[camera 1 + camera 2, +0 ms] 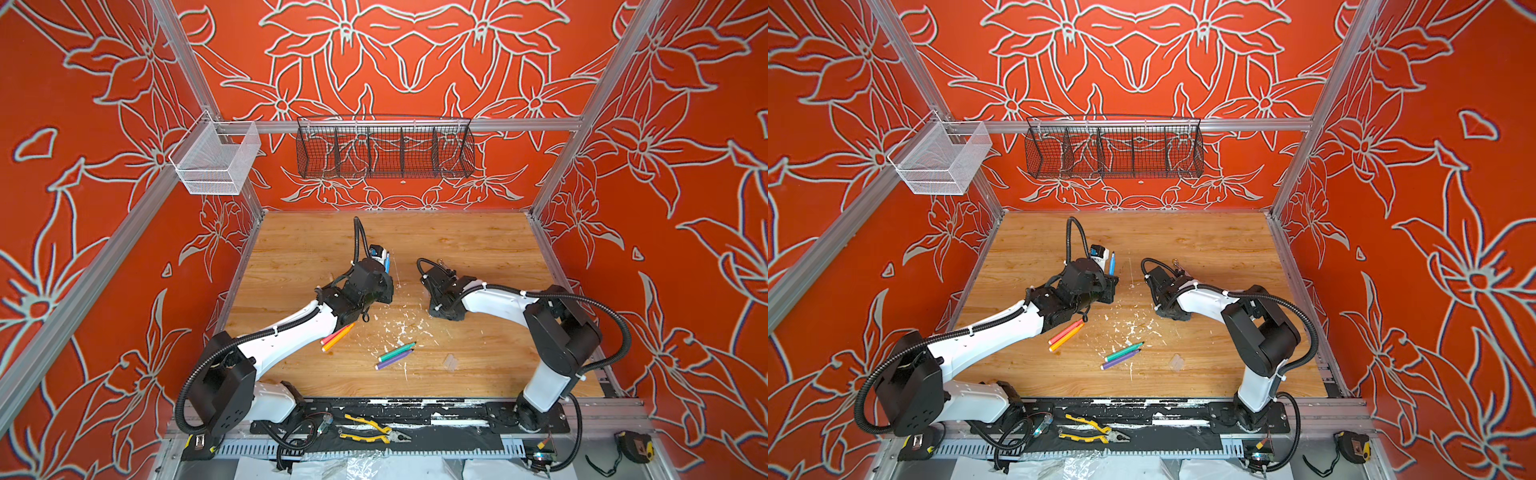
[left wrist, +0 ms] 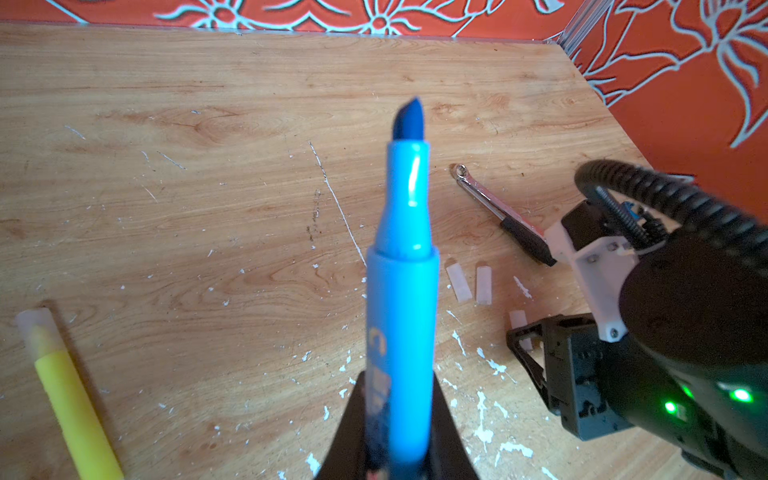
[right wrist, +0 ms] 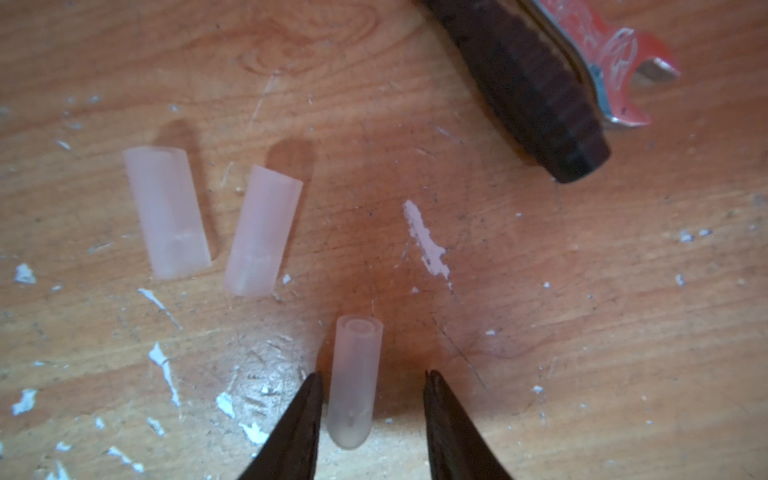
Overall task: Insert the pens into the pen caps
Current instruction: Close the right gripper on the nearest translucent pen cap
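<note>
My left gripper (image 2: 399, 419) is shut on a blue pen (image 2: 402, 291), which stands upright above the table with its bare tip up; both top views show this pen (image 1: 387, 262) (image 1: 1112, 262). My right gripper (image 3: 372, 373) is open and low over the table. A clear pen cap (image 3: 355, 382) lies between its fingers, close to one and apart from the other. Two more pen caps (image 3: 166, 212) (image 3: 262, 232) lie side by side nearby. A yellow pen (image 2: 75, 407) lies on the table with a cap on its tip. Pink (image 1: 336, 332), orange (image 1: 338, 341), green (image 1: 397, 351) and purple (image 1: 394, 360) pens lie near the front.
A dark-handled metal tool (image 3: 523, 83) lies just beyond the caps. White flecks are scattered over the wooden table (image 1: 478, 249). Yellow-handled pliers (image 1: 374, 430) and a tape measure (image 1: 633, 446) sit on the front rail. A black wire basket (image 1: 384, 149) and a white mesh basket (image 1: 216, 160) hang on the walls.
</note>
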